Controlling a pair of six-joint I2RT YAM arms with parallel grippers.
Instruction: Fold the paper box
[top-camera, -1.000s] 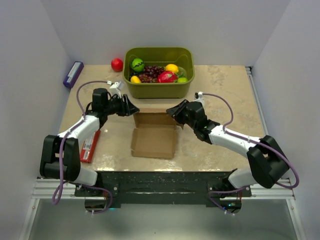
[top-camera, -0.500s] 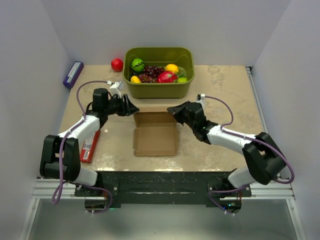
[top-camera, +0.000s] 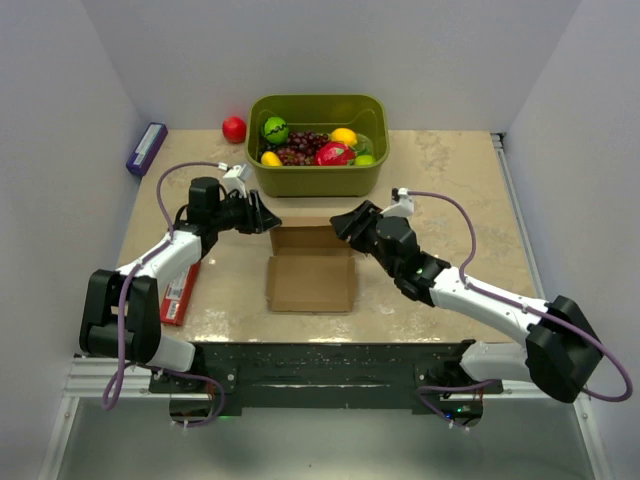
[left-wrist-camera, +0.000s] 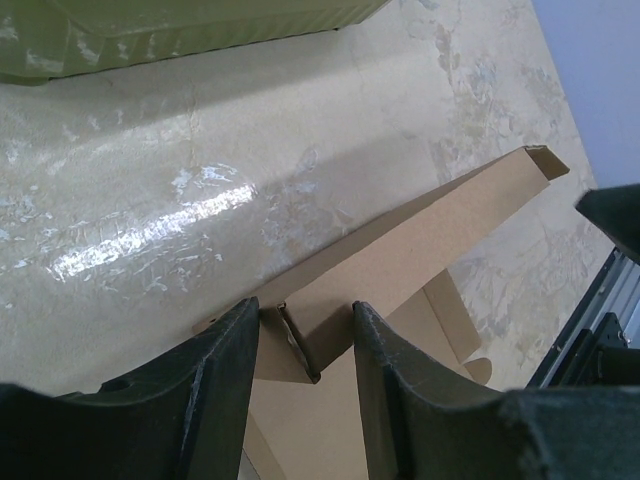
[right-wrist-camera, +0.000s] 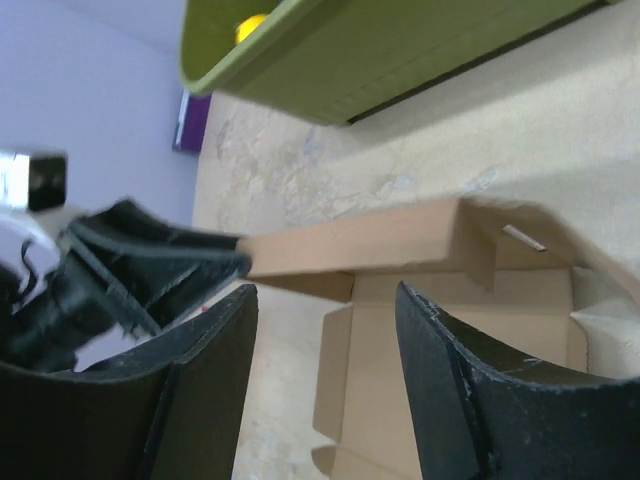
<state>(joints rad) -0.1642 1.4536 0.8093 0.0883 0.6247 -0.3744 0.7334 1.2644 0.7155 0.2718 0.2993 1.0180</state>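
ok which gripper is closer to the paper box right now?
Left. The left gripper straddles the wall of the paper box at its far-left corner; the right gripper hangs open just off the far-right corner.

Green fruit tub (top-camera: 317, 178) at back, red ball (top-camera: 234, 129) beside; purple box (top-camera: 146, 148) far left; red pack (top-camera: 180, 292) front-left.

I get soft overhead light, with faint shadows around the plain brown cardboard paper box (top-camera: 310, 280). Glare streaks the glossy beige stone-patterned tabletop (left-wrist-camera: 150, 250); the black fingers (right-wrist-camera: 200, 400) of my right gripper (right-wrist-camera: 325, 300) blur near the lens.
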